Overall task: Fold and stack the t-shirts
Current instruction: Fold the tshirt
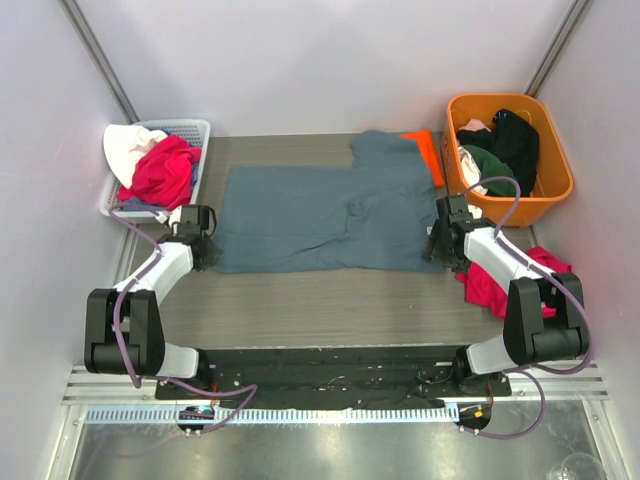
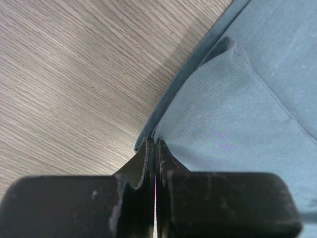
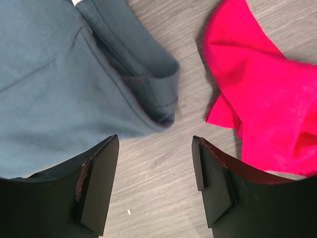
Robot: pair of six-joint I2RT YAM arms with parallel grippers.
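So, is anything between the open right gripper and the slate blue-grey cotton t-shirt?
Nothing visible. Only bare wooden table lies between the right gripper and the slate blue-grey cotton t-shirt; the crumpled red cloth lies aside, apart.

- Two t-shirts on the table (image 1: 330, 300): one blue-grey t-shirt (image 1: 320, 215), one orange t-shirt (image 1: 427, 152).
- Two containers: one orange tub (image 1: 520, 210), one white basket (image 1: 190, 126).
- Two red garments: basket red garment (image 1: 162, 172), table red garment (image 1: 488, 285).
- One white cloth (image 1: 125, 150) in the basket.
- At least three garments in the tub: black garment (image 1: 515, 140), dark green garment (image 1: 490, 165), white garment (image 1: 466, 165).
- Two arms, one gripper each: left gripper (image 2: 154, 144), right gripper (image 3: 154, 141).
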